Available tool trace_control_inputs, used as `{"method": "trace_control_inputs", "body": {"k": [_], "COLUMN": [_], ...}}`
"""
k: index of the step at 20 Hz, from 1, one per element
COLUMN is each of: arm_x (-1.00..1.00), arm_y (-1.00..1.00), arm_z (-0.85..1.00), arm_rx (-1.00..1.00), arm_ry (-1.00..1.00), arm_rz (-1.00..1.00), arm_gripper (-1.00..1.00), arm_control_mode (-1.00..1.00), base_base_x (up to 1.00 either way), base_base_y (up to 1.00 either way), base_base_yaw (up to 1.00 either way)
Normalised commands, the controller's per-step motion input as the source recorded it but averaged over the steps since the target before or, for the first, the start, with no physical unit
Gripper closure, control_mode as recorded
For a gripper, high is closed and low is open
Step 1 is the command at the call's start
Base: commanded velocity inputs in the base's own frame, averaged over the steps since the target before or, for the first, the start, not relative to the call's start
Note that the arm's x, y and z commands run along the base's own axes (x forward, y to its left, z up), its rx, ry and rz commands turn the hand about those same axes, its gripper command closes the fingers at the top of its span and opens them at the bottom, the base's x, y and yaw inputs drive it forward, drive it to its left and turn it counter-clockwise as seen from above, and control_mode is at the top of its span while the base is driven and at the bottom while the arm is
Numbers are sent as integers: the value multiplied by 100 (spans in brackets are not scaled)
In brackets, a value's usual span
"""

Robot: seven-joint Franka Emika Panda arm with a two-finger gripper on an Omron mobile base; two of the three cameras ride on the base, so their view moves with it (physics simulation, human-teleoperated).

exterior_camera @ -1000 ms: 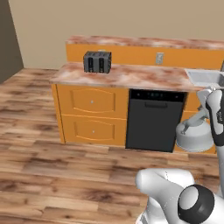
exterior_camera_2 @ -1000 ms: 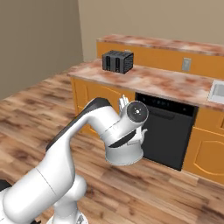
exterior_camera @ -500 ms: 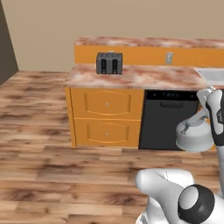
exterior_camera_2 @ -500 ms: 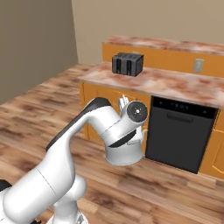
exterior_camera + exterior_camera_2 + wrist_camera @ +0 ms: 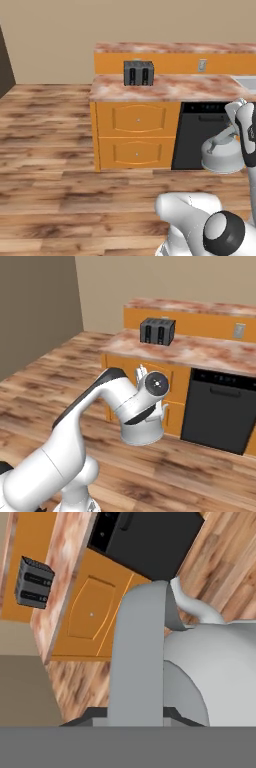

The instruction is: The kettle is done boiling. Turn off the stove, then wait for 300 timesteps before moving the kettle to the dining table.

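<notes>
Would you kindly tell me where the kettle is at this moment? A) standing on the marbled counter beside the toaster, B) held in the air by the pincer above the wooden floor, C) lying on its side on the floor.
B: the kettle hangs off the floor, its handle clamped in the pincer.

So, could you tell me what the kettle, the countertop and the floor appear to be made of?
Kettle: probably brushed metal, smooth silver-grey with soft shading.
Countertop: looks like polished stone, reddish-brown and white marbling.
Floor: wood planks or laminate, brown grain in long boards; which of the two can't be told.
</notes>
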Motion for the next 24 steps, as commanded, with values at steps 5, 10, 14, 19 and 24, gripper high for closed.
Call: {"method": "trace_control_inputs", "body": {"k": [5,10,14,19,24], "arm_x": [0,0,0,0,0], "arm_y": [0,0,0,0,0], "arm_z": [0,0,0,0,0], "arm_rx": [0,0,0,0,0], "arm_ry": [0,0,0,0,0], "arm_rz": [0,0,0,0,0], "arm_gripper": [100,100,100,100,100], "arm_control_mode": [100,100,100,100,100], "base_base_x": [0,3,8,10,11], "base_base_y": [89,77,75,88,83], "base_base_yaw": [-20,-20,-19,-20,-20]}}
